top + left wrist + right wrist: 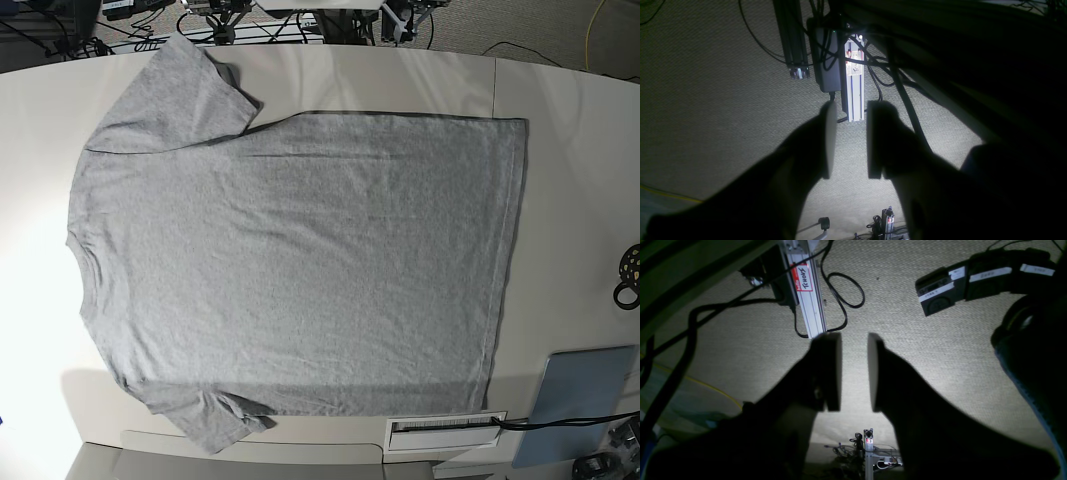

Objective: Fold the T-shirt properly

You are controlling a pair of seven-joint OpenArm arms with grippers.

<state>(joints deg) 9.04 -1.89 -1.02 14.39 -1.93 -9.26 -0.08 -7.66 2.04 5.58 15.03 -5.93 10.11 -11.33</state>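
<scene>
**Shirt laid flat, both arms off the counter**

On the pale off-white counter (pixel 560 110), the large heather-grey short-sleeved cotton T-shirt (pixel 300 270) lay spread flat, plain side up, its ribbed neck toward the base view's left edge and its hem toward the right. One sleeve pointed to the far edge, the other to the near edge, where its tip was slightly rumpled. A flat grey-blue rectangular pad (pixel 580 400) sat apart from the hem, near the right corner.

Neither arm showed in the base view. Both wrist cameras looked down at woven carpet and cables. The left end effector (pixel 850 140) had its jaws apart and empty; the right end effector (pixel 855 371) likewise stood apart, holding nothing.

The fabric looked thin, soft and light, so it would likely drape and sag once lifted. Pinching it at a sleeve seam and the matching hem corner seemed the soundest hold for a first fold.
</scene>
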